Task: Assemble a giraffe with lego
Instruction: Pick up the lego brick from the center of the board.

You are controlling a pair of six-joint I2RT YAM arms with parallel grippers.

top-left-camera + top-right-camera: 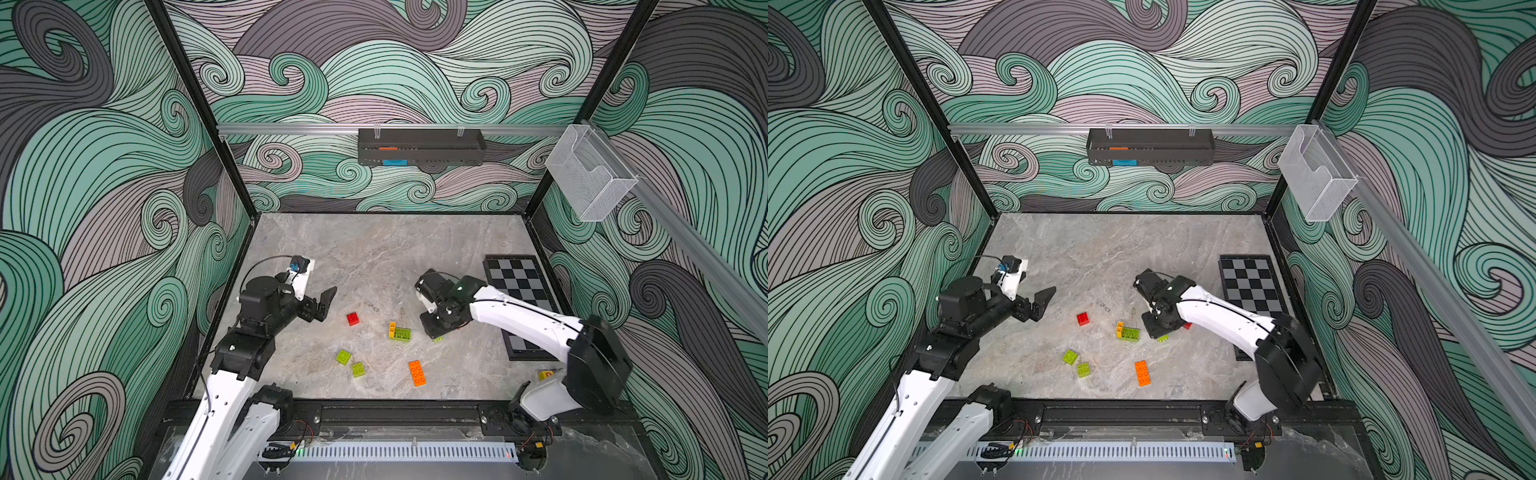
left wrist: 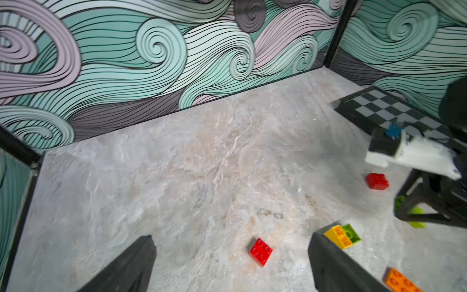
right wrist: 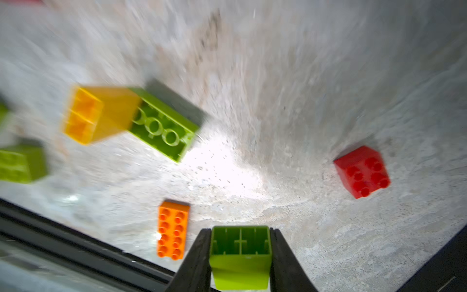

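My right gripper [image 3: 240, 230] is shut on a lime green square lego brick [image 3: 240, 268], hollow underside facing the camera. In both top views it hovers low over the table [image 1: 436, 332], beside a yellow brick joined to a long lime green brick [image 1: 399, 331] that lies upside down; no fuller giraffe shows. A red brick [image 1: 353, 318], two lime square bricks [image 1: 343, 357] [image 1: 358, 369] and a long orange brick [image 1: 417, 372] lie loose. A second red brick [image 1: 1187, 326] peeks from under the right arm. My left gripper [image 1: 325, 303] hangs open and empty, left of the red brick [image 2: 261, 251].
A chessboard [image 1: 519, 291] lies along the right wall, partly under the right arm. A yellow cube with a red 9 [image 1: 545, 375] sits near the right arm's base. A black tray [image 1: 419, 145] and a wire basket [image 1: 590, 174] hang on the walls.
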